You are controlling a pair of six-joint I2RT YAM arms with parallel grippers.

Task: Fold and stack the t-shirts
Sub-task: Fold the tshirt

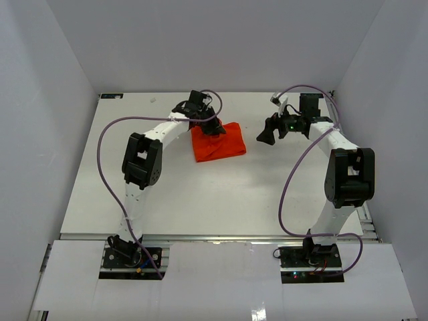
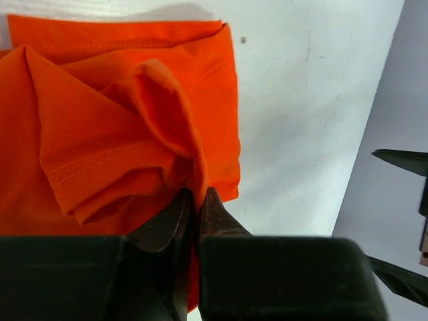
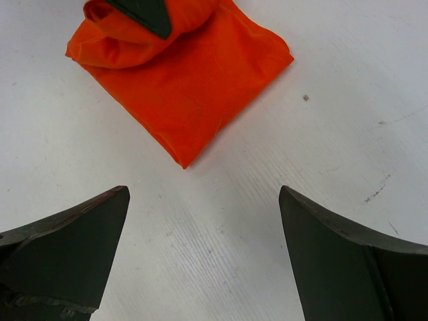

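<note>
right claw [image 3: 204, 192] spread wide over white table [image 3: 348, 100]; folded orange t-shirt [image 3: 194, 87] lies ahead, apart

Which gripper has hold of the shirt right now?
The left gripper: its jaws are pinched shut on a fold of the orange t-shirt. The right gripper is wide open and empty, apart from the cloth.

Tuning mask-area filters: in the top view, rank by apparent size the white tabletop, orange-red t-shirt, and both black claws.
1. white flat tabletop
2. folded orange-red fabric t-shirt
3. Unranked: left black claw and right black claw look about alike, and both sit nearer the camera than the shirt.
</note>
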